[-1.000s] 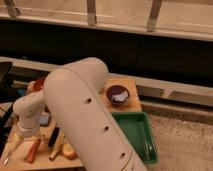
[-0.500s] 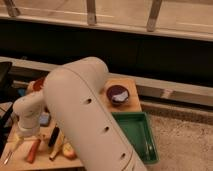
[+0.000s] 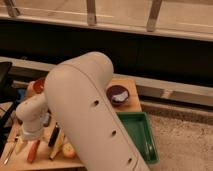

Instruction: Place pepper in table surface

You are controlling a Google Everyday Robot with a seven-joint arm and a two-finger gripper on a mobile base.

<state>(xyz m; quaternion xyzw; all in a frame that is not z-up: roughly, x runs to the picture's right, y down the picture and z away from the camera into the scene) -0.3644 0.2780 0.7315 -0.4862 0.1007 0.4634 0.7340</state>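
Note:
The pepper [image 3: 33,150], long and red-orange, lies on the table surface [image 3: 131,103], a light tan wooden top, near its front left corner. My gripper [image 3: 26,136] hangs at the end of the white arm [image 3: 85,110], just above and to the left of the pepper's upper end. I cannot tell whether it touches the pepper. The arm's bulk hides the middle of the table.
A fork [image 3: 10,153] lies left of the pepper. A dark tool [image 3: 53,135], a yellow stick [image 3: 58,145] and a round orange fruit [image 3: 68,150] lie to its right. A purple bowl [image 3: 117,94], a red bowl [image 3: 38,85] and a green tray [image 3: 141,134] are also there.

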